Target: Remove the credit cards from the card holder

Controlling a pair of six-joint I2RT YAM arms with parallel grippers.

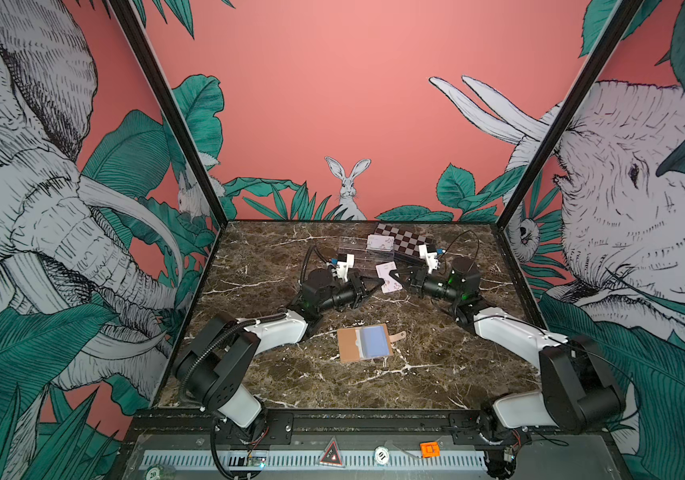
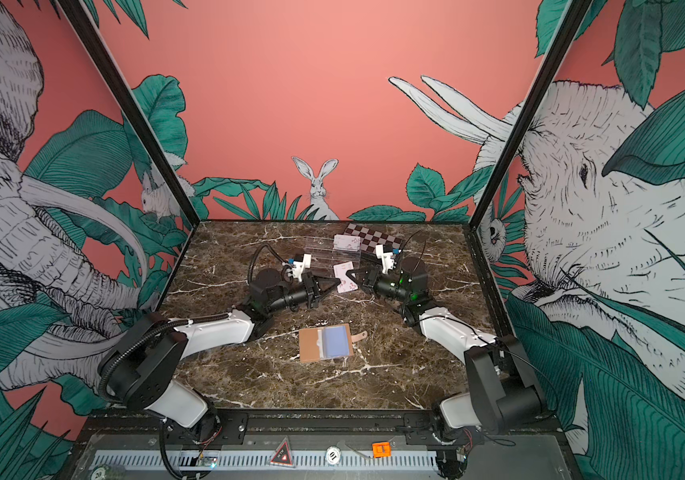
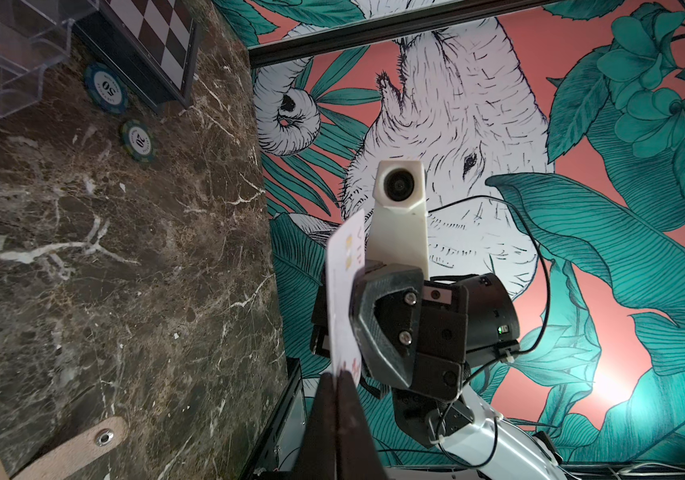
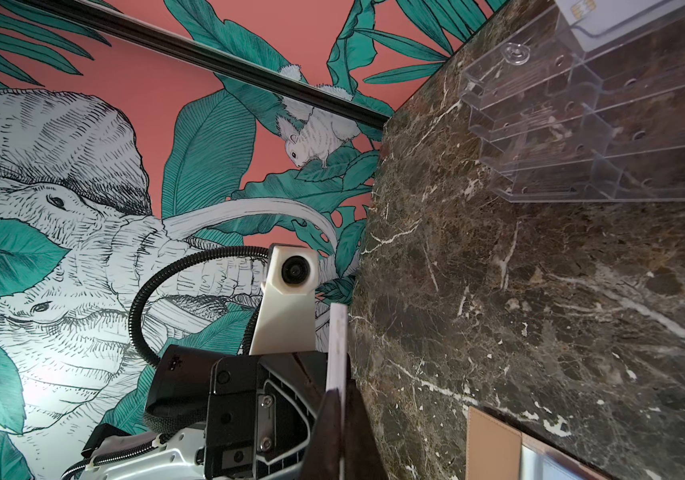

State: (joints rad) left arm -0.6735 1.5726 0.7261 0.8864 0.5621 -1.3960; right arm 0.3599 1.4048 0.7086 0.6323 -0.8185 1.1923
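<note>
Grip: my left gripper (image 1: pixel 381 282) and right gripper (image 1: pixel 393 275) both clamped on one credit card (image 1: pixel 383 270), mid-frame.
Done: second credit card (image 1: pixel 380 242) lies on acrylic tray (image 1: pixel 353 259), upper centre.
Source: card holder (image 1: pixel 365 343) open, lower centre; sleeves look empty, uncertain.

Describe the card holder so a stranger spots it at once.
On the marble table, look in the middle, toward the near edge. The card holder lies open there: tan, with a bluish sleeve and snap strap, unlike the clear tray farther back.

Table tally
There were two cards: one card (image 1: pixel 380 242) at the tray (image 1: pixel 357 253), one card (image 1: pixel 392 286) held up between the grippers; one holder (image 1: pixel 364 343), one box (image 1: pixel 405 241), two chips (image 3: pixel 106 87) near it.
</note>
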